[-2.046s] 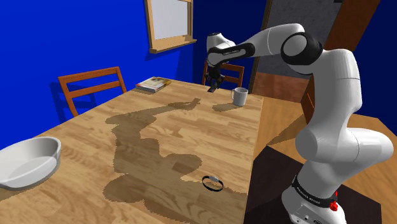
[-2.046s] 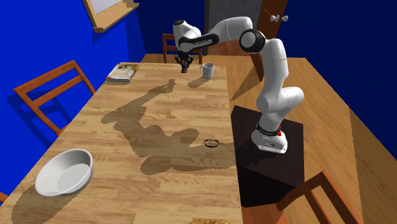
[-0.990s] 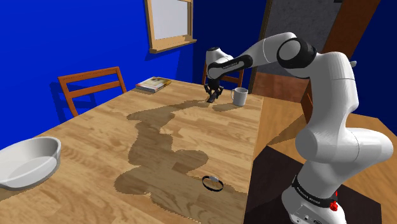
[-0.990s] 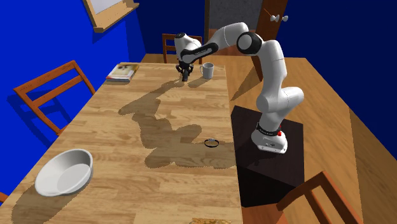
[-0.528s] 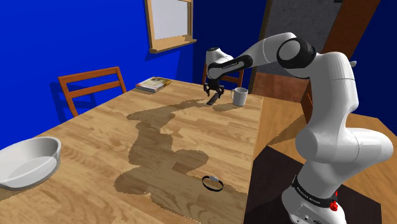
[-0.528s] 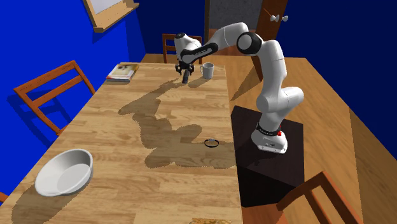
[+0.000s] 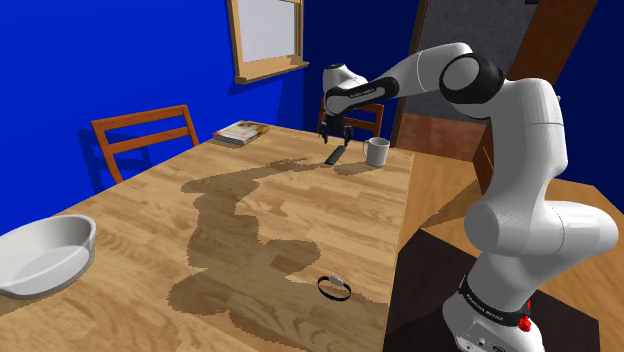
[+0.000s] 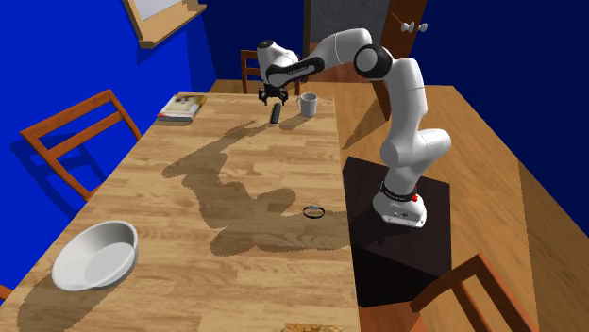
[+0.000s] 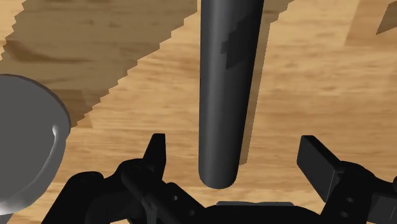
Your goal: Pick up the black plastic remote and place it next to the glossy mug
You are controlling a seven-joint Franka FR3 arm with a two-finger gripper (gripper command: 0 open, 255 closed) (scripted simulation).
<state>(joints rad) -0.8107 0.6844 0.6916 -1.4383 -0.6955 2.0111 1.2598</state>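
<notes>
The black remote [image 7: 335, 156] lies flat on the wooden table [image 7: 150, 210], just to the shoulder view's left of the grey mug [image 7: 377, 152]. My gripper [image 7: 337, 133] hangs a little above the remote, open and holding nothing. In the second exterior view the remote [image 8: 276, 113] rests beside the mug [image 8: 307, 105], under the gripper [image 8: 274, 97]. Through the wrist view the long dark remote [image 9: 229, 83] runs between the spread fingers of the gripper [image 9: 236, 153] without touching them, and the mug's rim [image 9: 25, 146] shows off to one side.
A book [image 7: 240, 132] lies at the table's far end near the blue wall. A white bowl [image 7: 45, 255] sits at the near corner, and a small black ring [image 7: 334, 288] lies near the stand-side edge. Wooden chairs [image 7: 145, 130] stand around the table.
The gripper went from shut on the remote to open, leaving the remote on the table beside the mug. The hand then rose a little above it.
</notes>
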